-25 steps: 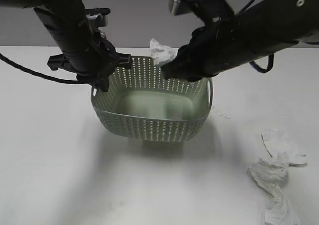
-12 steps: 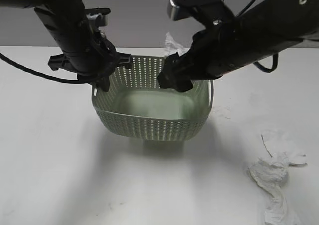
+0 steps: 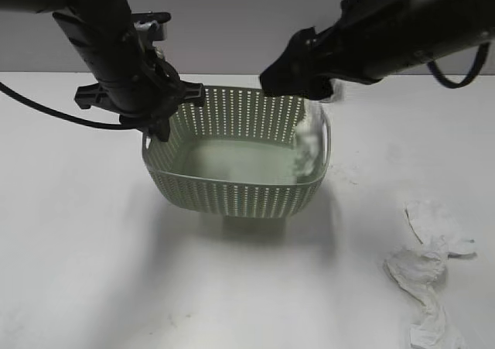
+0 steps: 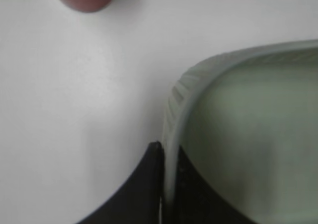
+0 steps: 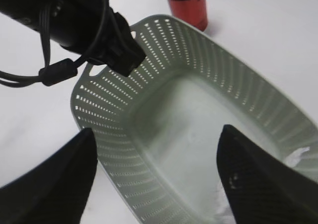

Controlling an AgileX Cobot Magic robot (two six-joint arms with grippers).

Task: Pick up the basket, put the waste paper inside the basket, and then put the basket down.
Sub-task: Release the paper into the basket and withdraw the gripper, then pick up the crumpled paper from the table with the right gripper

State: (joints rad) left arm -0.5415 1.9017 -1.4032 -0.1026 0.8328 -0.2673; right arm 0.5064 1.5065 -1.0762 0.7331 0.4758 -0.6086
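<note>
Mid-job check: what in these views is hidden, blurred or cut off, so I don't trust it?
- Crumpled white tissue paper over the pale green slotted plastic basket: motion-blurred in the exterior view; the right wrist view shows only an edge behind a finger.
- Red can: top cut off by the right wrist frame; the left arm hides it in the exterior view.
- Right gripper: fingertips motion-blurred in the exterior view.
- Left gripper: out of focus.

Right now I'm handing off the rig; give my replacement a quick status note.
Left end effector: shut on the left rim of the pale sage-green slotted plastic basket, held above the white table.
Right end effector: open above the basket, holding nothing.
Done: one crumpled white tissue piece is dropping in at the basket's right wall.
Left: more crumpled white tissue pieces lie on the table at front right. Bin them, then set the basket down.
</note>
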